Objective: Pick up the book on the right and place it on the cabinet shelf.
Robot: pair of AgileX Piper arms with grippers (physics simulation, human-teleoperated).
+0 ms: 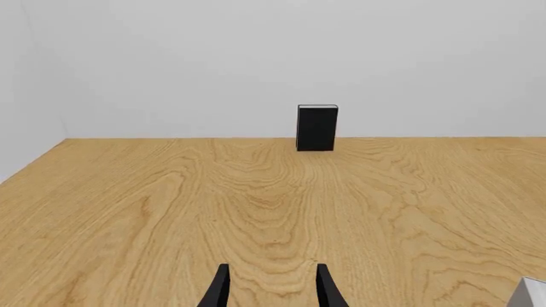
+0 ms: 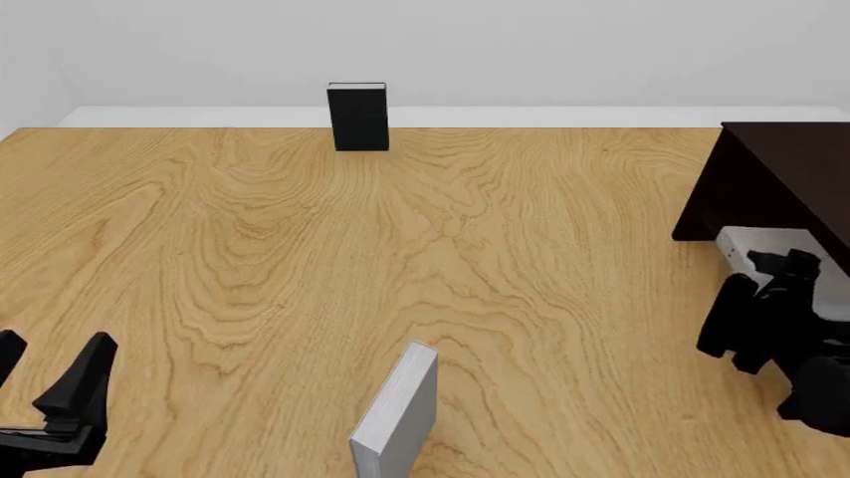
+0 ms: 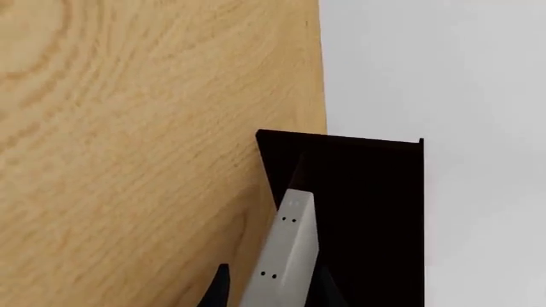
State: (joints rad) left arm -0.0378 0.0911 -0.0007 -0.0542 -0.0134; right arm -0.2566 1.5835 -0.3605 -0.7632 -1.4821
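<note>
The light grey book [image 3: 290, 249] is between the fingers of my right gripper [image 3: 273, 293], which is open. Its far end points into the dark opening of the nearly black cabinet [image 3: 375, 211]. In the front view the book [image 2: 767, 244] shows at the cabinet's [image 2: 783, 169] near lower edge, just ahead of my right gripper [image 2: 777, 267] at the table's right side. I cannot tell whether the book rests on the inner shelf. My left gripper [image 2: 47, 376] is open and empty at the near left; it also shows in the left wrist view [image 1: 271, 291].
A black book [image 2: 357, 117] stands upright at the table's far edge; it also shows in the left wrist view [image 1: 316, 128]. A taller, slimmer grey book [image 2: 398, 413] stands near the front middle, and its corner shows in the left wrist view [image 1: 530, 293].
</note>
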